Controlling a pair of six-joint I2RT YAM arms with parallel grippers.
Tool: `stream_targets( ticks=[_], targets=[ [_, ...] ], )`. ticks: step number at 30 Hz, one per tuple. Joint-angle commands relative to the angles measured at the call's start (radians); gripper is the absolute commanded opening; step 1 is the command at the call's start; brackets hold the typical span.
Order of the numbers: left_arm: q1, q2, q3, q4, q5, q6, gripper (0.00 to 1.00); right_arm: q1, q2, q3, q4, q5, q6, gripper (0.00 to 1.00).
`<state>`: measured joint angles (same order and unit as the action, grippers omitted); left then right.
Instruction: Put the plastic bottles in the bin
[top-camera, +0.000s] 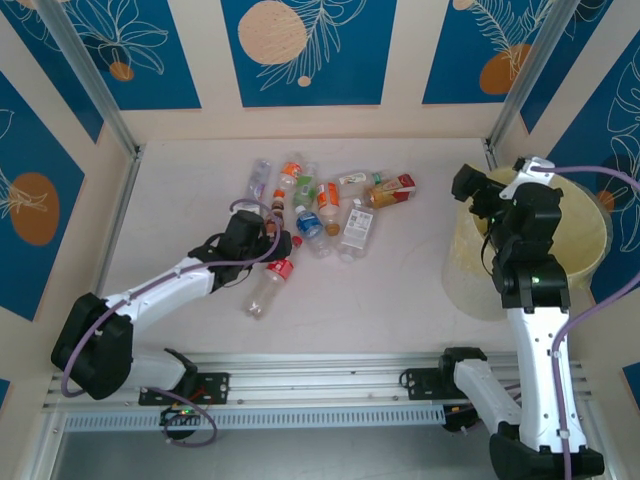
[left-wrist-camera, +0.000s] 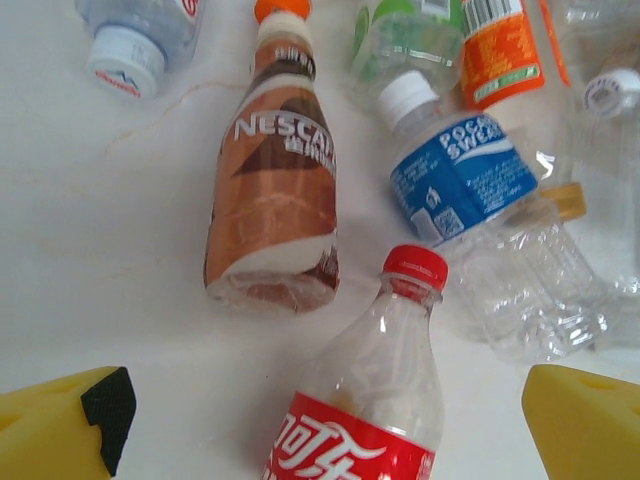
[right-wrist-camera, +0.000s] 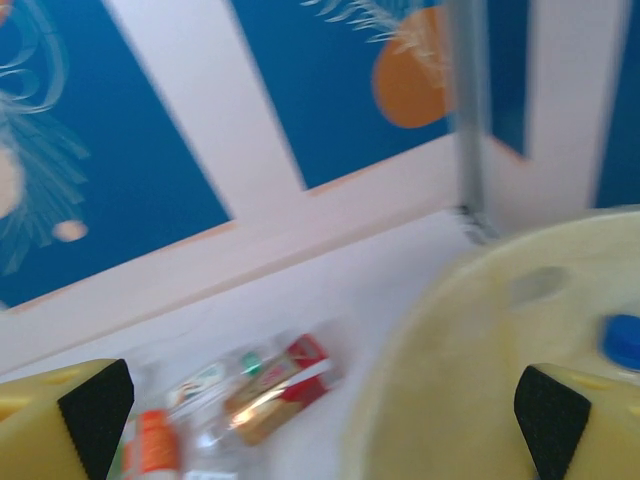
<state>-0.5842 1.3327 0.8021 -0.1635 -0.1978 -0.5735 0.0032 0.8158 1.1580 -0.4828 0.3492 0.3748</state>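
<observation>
Nearest the arm bases, a red-labelled cola bottle (left-wrist-camera: 372, 385) lies on its side on the pale worktop (top-camera: 180, 200), just on the near side of the heap. The left gripper (left-wrist-camera: 325, 405) hangs over it with jaws spread wide and nothing in them. In its wrist view the bottle's labelled body sits between the two yellow fingers.

The likely trouble is a slip. The bottle is round, light and thin-walled, so jaws closing off-centre or on the tapering shoulder could squeeze it forward or set it rolling. Its red cap lies just beside the base of the brown Nescafé bottle (left-wrist-camera: 272, 190), and any shove would carry into the heap and scatter it.

The cola bottle's long axis runs away from the wrist, on a diagonal from near-left to far-right in the top view. Its cap points toward the heap and its clear base toward the near edge, so the jaws would close across its width.

Beyond it the heap (top-camera: 320, 205) lies flat, its bottles pointing every way. The Nescafé bottle has its orange cap pointing away, and a blue-labelled Pocari bottle (left-wrist-camera: 465, 175) lies aslant to its right, white cap toward the far left.

To the right, well apart from the heap, stands the pale yellow bin (top-camera: 468, 285). The right gripper (right-wrist-camera: 325, 415) hovers above its rim on the heap side, jaws wide and empty. A blue cap (right-wrist-camera: 622, 340) shows inside the bin, probably a bottle already dropped, though that picture is blurred.
</observation>
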Motion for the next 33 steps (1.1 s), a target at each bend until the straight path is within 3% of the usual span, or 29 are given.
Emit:
stream_targets(
  ticks=[1, 8, 12, 23, 33],
  targets=[
    [0.009, 0.000, 0.052, -0.135, 0.040, 0.022, 1.00, 0.029, 0.010, 0.000, 0.065, -0.220, 0.051, 0.99],
    [-0.002, -0.047, 0.069, -0.386, 0.076, 0.043, 1.00, 0.139, 0.054, -0.001, 0.074, -0.236, 0.070, 0.98],
    [-0.051, -0.060, 0.039, -0.461, 0.060, 0.017, 1.00, 0.198, 0.084, 0.001, 0.087, -0.198, 0.054, 0.97],
    [-0.221, 0.043, -0.045, -0.399, -0.090, 0.075, 1.00, 0.264, 0.123, 0.009, 0.074, -0.127, 0.017, 0.97],
    [-0.295, 0.149, -0.094, -0.301, -0.140, 0.059, 0.80, 0.288, 0.160, 0.010, 0.061, -0.134, 0.018, 0.97]
  ],
)
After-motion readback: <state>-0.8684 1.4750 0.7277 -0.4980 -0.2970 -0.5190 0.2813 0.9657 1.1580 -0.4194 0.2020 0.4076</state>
